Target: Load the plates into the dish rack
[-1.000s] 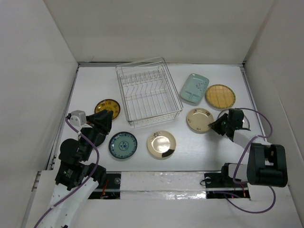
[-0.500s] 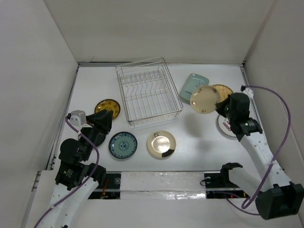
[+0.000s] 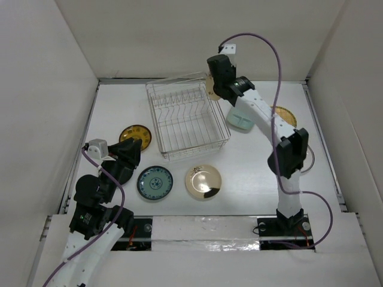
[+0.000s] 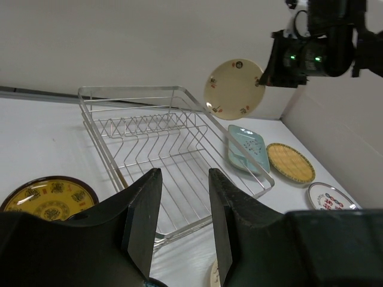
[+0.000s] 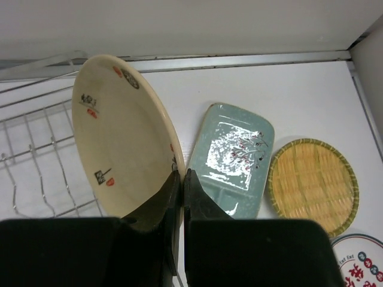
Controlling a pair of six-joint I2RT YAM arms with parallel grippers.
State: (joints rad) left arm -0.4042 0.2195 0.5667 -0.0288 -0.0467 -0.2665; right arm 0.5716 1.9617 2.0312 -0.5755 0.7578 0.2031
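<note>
My right gripper is shut on the rim of a cream plate with small marks. It holds the plate on edge in the air over the far right corner of the silver wire dish rack. The left wrist view shows the plate above the rack. My left gripper is open and empty, near the rack's front left corner, next to the yellow-and-dark-brown plate. The teal-patterned plate and the glossy cream plate lie in front of the rack.
The pale green squarish dish and the round tan plate lie right of the rack. A white plate with red marks lies nearer. The right arm stretches over them. White walls enclose the table.
My right arm lifted the cream plate off the table at the right and carried it up and left to the rack's far right corner. The left arm has not moved.
</note>
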